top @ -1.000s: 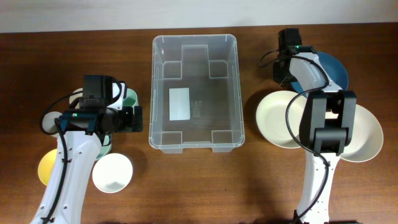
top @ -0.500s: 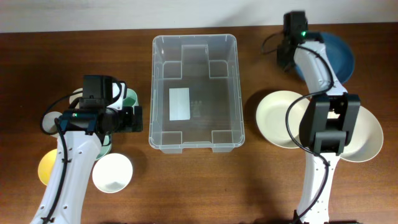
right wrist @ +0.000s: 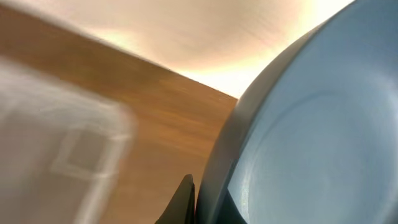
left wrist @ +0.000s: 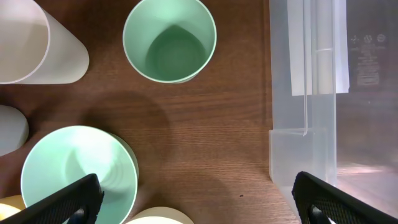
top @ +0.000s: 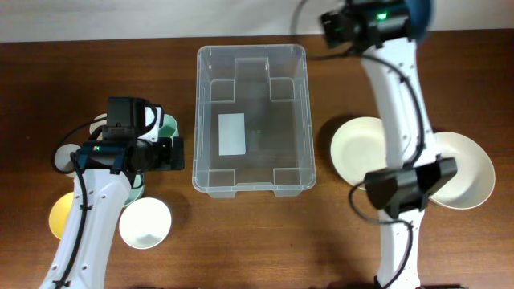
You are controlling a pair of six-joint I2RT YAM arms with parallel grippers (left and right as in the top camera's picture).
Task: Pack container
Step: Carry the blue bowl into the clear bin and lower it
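The clear plastic container (top: 250, 116) stands in the middle of the table, empty, with a white label on its base; its wall shows in the left wrist view (left wrist: 329, 93). My right gripper (top: 399, 18) is raised at the back right and shut on the rim of a dark blue bowl (top: 422, 11). The right wrist view shows the finger (right wrist: 202, 193) clamped on the bowl (right wrist: 311, 137), with the blurred container at the left. My left gripper (top: 173, 152) hangs open and empty left of the container, over bare wood (left wrist: 196, 202).
Two cream plates (top: 365, 152) (top: 467, 168) lie right of the container. Under the left arm are a green cup (left wrist: 169, 40), a green bowl (left wrist: 78, 174), white cups (left wrist: 37, 43), a white bowl (top: 146, 222) and a yellow bowl (top: 60, 215).
My right arm has lifted the blue bowl off the table at the back right, up and leftward. The left arm has not moved.
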